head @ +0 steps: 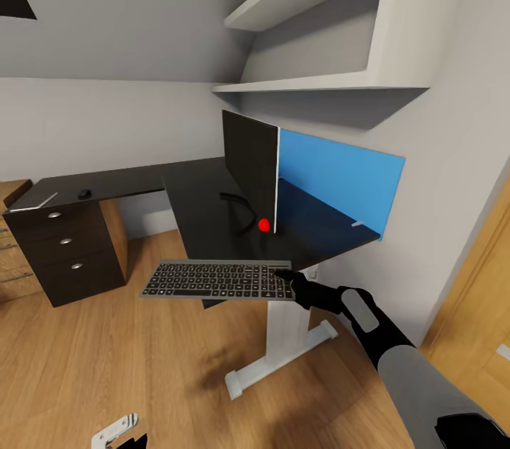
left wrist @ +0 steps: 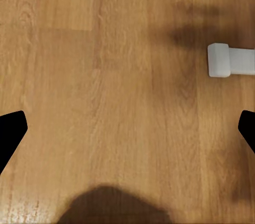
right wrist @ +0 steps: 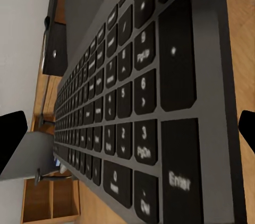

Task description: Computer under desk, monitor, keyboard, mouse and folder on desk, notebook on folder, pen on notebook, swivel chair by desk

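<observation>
**One keyboard in the air, short of the desk**

One item is in hand: the keyboard [head: 218, 280], gripped at its numpad end by the right gripper [head: 287, 274], whose fingers stand wide apart on either side of that end. It hangs roughly level over the floor [head: 106, 371], just in front of the desk [head: 205, 194] and a little above its top. The right wrist view looks along the keys [right wrist: 133, 102], with the fingertips [right wrist: 10, 139] showing at the frame's sides.

The monitor [head: 249, 169] stands edge-on to the camera on the desk, screen facing left, a curved black stand foot on that side. The mouse [head: 84, 192] lies far off on the left wing of the desk, above the drawers [head: 67, 251].

The left gripper [left wrist: 127, 134] is spread wide and empty, pointing down at bare floor near the desk's white foot [left wrist: 226, 60].

To land this well, I would keep the keyboard above the desk's edge while pushing forward; any lower, the long free end would likely strike it. An end grip leaves that span unsupported, so slow moves should limit sagging or twisting. Aim for the open top on the screen side, clear of the stand foot, set it flat, then release.
</observation>
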